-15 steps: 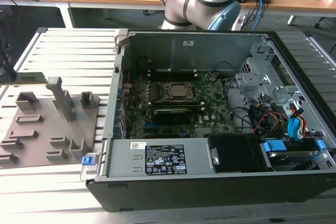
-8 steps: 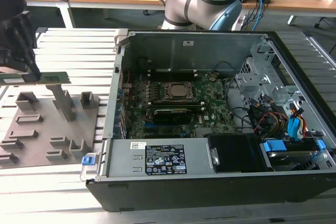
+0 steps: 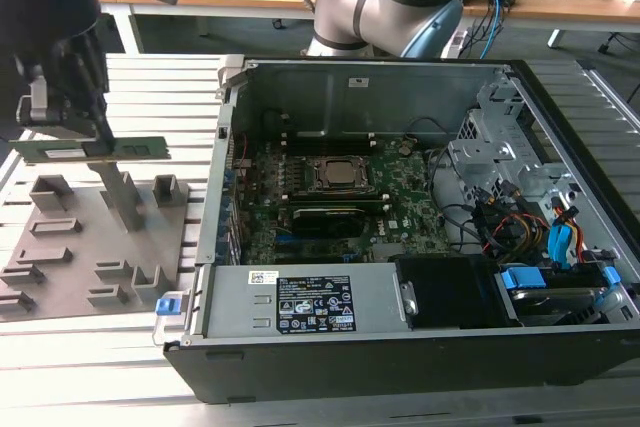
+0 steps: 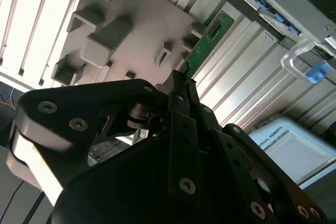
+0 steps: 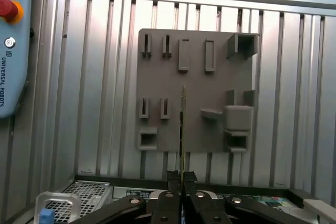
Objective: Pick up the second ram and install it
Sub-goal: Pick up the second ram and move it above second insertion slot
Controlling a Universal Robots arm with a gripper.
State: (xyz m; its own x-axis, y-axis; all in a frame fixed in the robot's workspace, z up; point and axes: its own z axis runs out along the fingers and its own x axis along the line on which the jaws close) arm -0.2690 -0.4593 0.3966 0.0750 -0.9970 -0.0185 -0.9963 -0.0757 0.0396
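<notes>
The second ram [image 3: 135, 148], a narrow green stick with a pale label, hangs level above the grey fixture plate [image 3: 70, 247] at the exterior view's left. My gripper [image 3: 92, 130] is shut on its middle from above. In the second wrist view the ram [image 4: 208, 42] juts out past the closed fingers [image 4: 179, 95]. The first wrist view has the ram [image 5: 182, 124] edge-on, a thin line running out from my gripper [image 5: 181, 178] over the plate [image 5: 194, 45]. The motherboard [image 3: 330, 197] lies inside the open computer case [image 3: 400, 317], to the exterior view's right of the ram.
The fixture plate carries several raised blocks and slots, with a tall post [image 3: 122, 197] right under the ram. The case wall [image 3: 222, 147] stands between plate and motherboard. Cables and drive bays [image 3: 540, 227] fill the case's right side. A teach pendant [image 5: 10, 40] lies beside the plate.
</notes>
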